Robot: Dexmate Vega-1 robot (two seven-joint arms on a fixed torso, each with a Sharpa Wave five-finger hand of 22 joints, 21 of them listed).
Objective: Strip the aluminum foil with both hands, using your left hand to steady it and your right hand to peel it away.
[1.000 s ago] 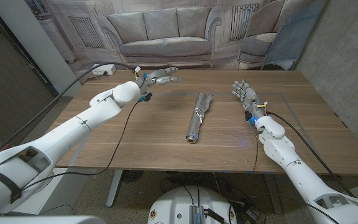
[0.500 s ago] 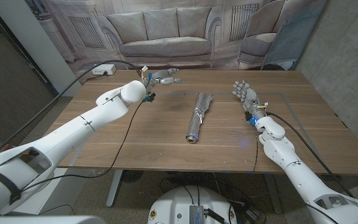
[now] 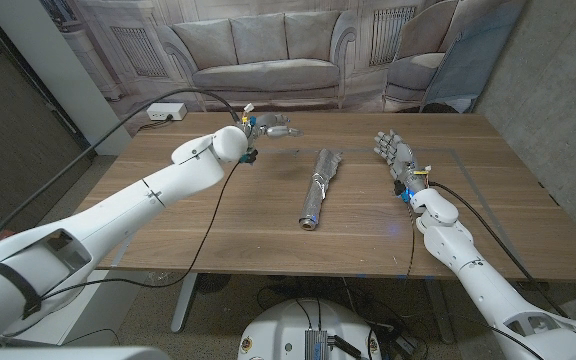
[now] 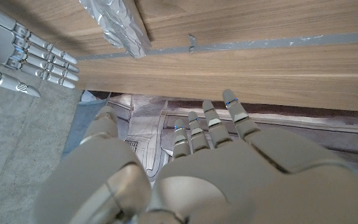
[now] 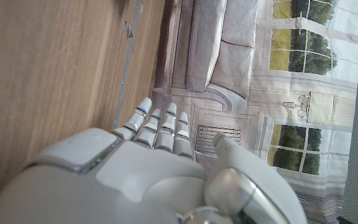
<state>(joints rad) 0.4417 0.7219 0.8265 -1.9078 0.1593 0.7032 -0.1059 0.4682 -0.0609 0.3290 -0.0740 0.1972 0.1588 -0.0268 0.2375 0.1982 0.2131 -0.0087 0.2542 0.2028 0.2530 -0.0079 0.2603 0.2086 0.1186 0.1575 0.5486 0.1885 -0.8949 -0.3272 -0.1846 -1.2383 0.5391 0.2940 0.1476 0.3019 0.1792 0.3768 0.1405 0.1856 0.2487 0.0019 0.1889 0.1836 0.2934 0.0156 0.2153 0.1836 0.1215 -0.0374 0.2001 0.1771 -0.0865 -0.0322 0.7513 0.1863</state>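
Both hands well apart from foil roll (image 3: 317,188)

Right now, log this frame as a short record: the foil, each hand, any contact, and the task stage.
foil: aluminum foil roll lies on the wooden table near its middle, one end flattened and crinkled
left hand: left hand near the table's far edge, on the roll's left, fingers apart, holding nothing
right hand: right hand on the roll's right, fingers apart, holding nothing
contact: neither hand touches the foil
stage: steadying and peeling not yet begun
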